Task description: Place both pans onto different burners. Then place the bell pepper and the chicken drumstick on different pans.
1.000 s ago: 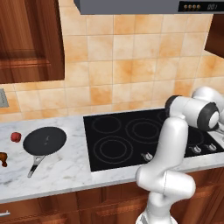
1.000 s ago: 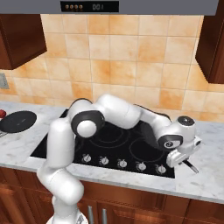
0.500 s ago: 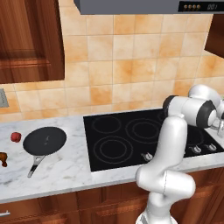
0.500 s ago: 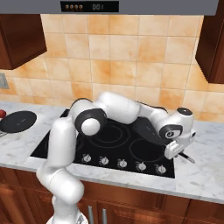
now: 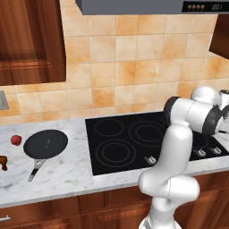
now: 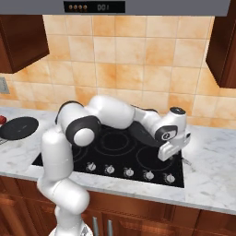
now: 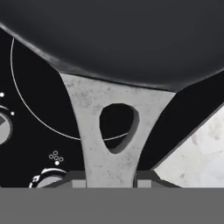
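from the left, one chicken drumstick, one bell pepper [image 5: 16, 140] and one pan [image 5: 45, 144] sit on the counter [image 5: 67, 174], while the gripper [image 6: 173, 150], clamped on the second pan's handle [image 7: 109, 138], holds it over the cooktop [image 5: 129, 143]—rigid, probably front-heavy.

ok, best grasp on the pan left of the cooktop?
Take the pan by its slim handle, coming from above. The handle juts toward the counter's front edge, clear of the pepper and drumstick; the round body looks too wide to pinch.
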You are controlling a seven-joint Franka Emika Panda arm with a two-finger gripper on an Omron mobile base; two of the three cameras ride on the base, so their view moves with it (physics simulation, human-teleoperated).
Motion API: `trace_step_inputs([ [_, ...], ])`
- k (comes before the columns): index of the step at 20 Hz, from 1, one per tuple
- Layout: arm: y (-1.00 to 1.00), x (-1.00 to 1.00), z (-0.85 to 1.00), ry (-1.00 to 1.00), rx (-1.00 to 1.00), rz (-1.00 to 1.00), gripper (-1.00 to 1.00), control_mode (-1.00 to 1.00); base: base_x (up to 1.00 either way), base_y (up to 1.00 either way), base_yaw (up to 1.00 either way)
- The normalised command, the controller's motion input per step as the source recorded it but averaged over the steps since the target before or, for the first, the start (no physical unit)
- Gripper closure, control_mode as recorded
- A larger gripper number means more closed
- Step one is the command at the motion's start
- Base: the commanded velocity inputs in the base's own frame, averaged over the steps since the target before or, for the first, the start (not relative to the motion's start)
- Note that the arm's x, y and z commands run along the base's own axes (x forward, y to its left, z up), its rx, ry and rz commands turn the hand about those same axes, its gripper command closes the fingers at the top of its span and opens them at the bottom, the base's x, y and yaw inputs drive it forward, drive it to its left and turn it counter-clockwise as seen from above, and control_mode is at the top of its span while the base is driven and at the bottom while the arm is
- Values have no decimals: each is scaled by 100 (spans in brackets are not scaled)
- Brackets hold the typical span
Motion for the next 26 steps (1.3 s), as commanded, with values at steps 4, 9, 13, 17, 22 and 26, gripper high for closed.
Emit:
trace_step_inputs([
  [4, 48, 7, -15, -9, -14, 0, 100, -100, 0, 0, 0],
  [9, 14, 20, -17, -12, -7, 0, 100, -100, 0, 0, 0],
  [13, 8, 35, 0, 0, 0, 5, 100, -100, 0, 0, 0],
  [17, 3, 37, 0, 3, 0, 17, 100, -100, 0, 0, 0],
  [22, 9, 17, 0, 3, 0, 19, 100, -100, 0, 0, 0],
  [26, 31, 0, 0, 6, 0, 17, 100, -100, 0, 0, 0],
])
